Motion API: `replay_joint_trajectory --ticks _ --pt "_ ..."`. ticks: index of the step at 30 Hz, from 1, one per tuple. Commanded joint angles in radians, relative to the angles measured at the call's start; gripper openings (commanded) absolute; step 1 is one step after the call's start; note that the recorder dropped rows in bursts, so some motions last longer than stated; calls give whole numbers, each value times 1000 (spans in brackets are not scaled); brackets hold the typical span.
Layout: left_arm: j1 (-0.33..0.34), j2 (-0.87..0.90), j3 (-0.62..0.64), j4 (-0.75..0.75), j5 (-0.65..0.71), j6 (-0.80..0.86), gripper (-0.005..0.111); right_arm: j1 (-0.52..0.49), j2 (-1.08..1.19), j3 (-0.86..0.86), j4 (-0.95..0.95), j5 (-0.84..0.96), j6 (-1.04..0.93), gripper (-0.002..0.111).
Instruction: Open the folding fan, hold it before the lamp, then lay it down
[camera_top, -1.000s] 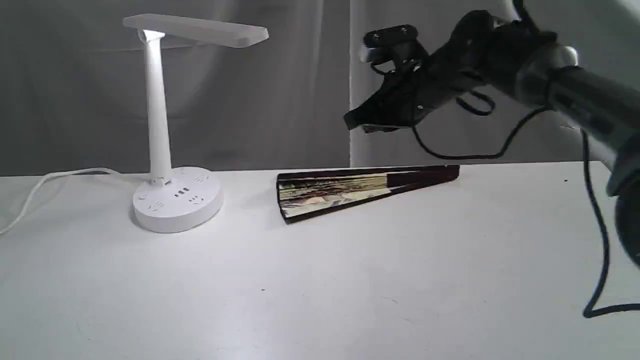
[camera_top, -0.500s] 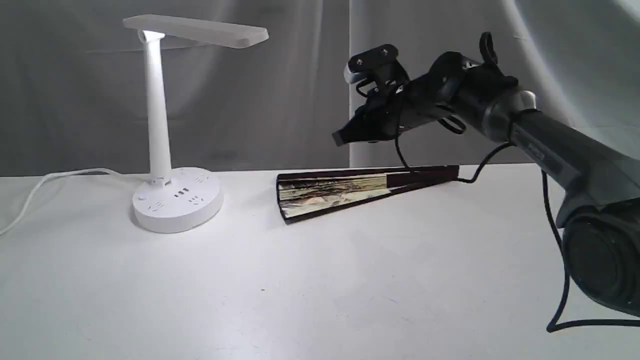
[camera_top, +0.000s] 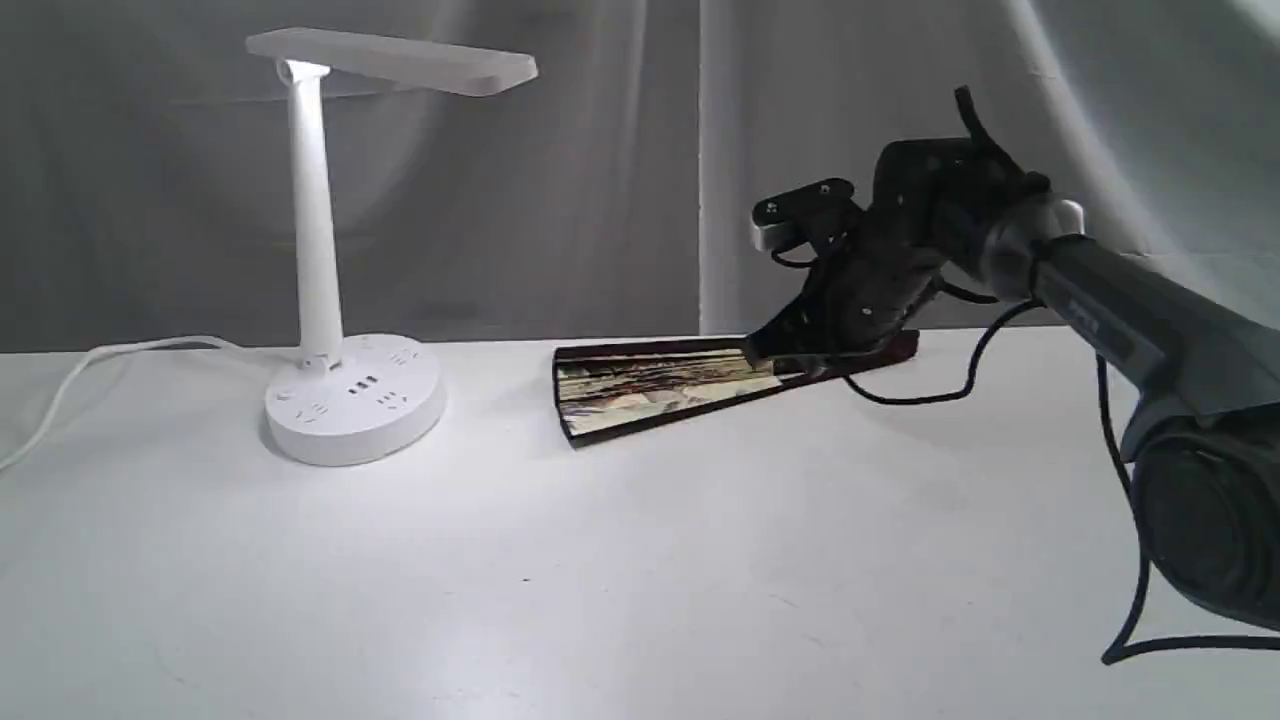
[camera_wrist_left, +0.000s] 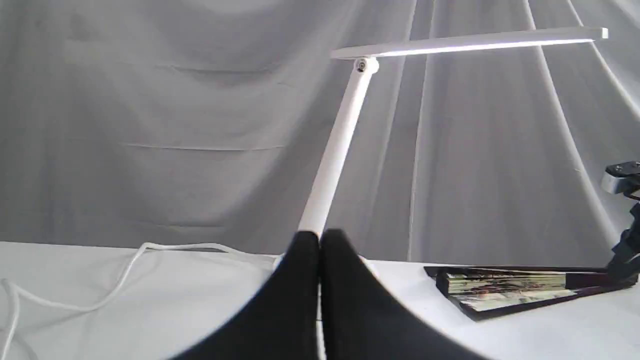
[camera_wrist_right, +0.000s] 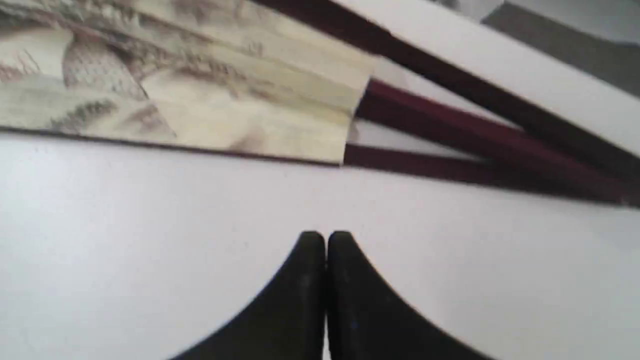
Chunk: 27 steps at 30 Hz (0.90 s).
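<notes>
The folding fan (camera_top: 660, 385) lies nearly closed on the white table (camera_top: 600, 580), its cream painted leaf toward the lamp and its dark maroon ribs (camera_wrist_right: 480, 145) pointing right. The white lamp (camera_top: 345, 390) stands lit at the back left, with its flat head (camera_wrist_left: 470, 42) overhead. My right gripper (camera_top: 757, 352) is shut and empty, its tip low over the fan where leaf meets ribs; in the right wrist view the right gripper (camera_wrist_right: 326, 237) hovers just beside the leaf (camera_wrist_right: 200, 95). My left gripper (camera_wrist_left: 320, 237) is shut and empty, facing the lamp stem, and is not in the exterior view.
The lamp's white cord (camera_top: 90, 370) trails off to the left. A grey curtain (camera_top: 600, 180) hangs behind the table. A black cable (camera_top: 1130, 560) hangs from the right arm over the table's right side.
My right arm has swung down from high above the fan to just over its ribs. The fan and lamp have not moved.
</notes>
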Motion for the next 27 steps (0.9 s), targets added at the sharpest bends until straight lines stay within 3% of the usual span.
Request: replay_joint_trajectory --ticks 1,8,12,21,27 --pt "-4 -5 4 -7 -4 -3 0 -4 -13 -4 5 52 8 0" --pt "-4 -5 4 -7 -4 -3 0 47 30 -4 243 -81 -138 0" --pt "-4 -5 4 -7 -4 -3 0 92 62 -4 224 -179 -169 0" --pt "-4 -5 4 -7 -4 -3 0 90 117 -4 202 -251 -263 0" --pt "-4 -5 4 -7 -4 -3 0 88 122 -4 231 -187 -277 0"
